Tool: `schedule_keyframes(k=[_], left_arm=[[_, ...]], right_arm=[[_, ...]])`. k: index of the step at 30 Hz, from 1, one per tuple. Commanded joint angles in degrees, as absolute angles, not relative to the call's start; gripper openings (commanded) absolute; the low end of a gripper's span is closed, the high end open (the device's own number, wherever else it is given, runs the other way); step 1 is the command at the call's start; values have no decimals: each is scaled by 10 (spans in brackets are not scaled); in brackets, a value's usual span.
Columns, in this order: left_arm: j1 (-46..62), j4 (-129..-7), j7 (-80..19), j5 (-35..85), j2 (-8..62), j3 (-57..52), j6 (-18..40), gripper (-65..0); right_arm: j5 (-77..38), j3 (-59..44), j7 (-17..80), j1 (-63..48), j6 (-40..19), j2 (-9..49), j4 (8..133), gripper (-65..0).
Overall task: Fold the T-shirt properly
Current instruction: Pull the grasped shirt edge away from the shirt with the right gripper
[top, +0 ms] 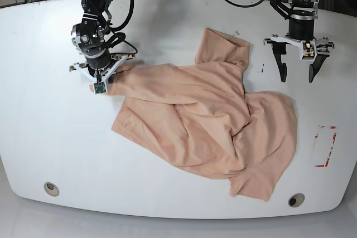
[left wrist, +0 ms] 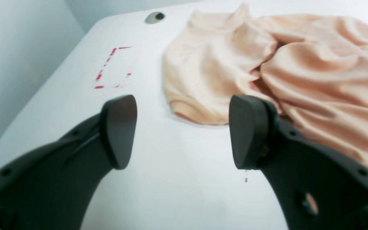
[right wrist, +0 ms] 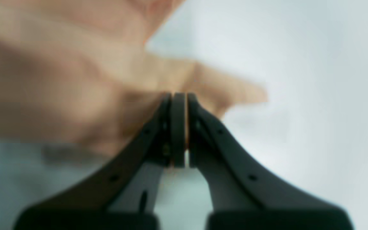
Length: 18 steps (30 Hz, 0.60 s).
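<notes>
The peach T-shirt (top: 212, 121) lies crumpled and partly doubled over itself in the middle of the white table (top: 50, 126). No print shows on it. My right gripper (top: 102, 83) is at the shirt's left corner, shut on the cloth. In the blurred right wrist view its pads (right wrist: 178, 127) are pressed together, with a sliver of T-shirt (right wrist: 59, 80) between them. My left gripper (top: 298, 74) hangs open over bare table, right of the shirt's upper sleeve. In the left wrist view its fingers (left wrist: 118, 131) stand wide apart with nothing between them, and the T-shirt (left wrist: 235, 64) lies just ahead.
A red dashed rectangle (top: 325, 146) is marked on the table at the right, also seen as red marks (left wrist: 112, 67) from the left wrist. Two round holes (top: 51, 188) (top: 296, 200) sit near the front edge. Cables run along the back edge.
</notes>
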<state>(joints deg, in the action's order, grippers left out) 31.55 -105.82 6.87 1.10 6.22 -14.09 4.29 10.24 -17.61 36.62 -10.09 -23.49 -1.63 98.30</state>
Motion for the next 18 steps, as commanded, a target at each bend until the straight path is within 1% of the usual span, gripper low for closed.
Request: schedule_keyframes(k=[1,18], left_arm=[[320,-1073,82,11,67,-141,38,-225],[325,-1092,76,15,67,-146,38,-225]], right_arm=[[96,-185,357,-97,-236,-16,1016,-646],[94,-205,403,-148,-233,-15,1106,-647]])
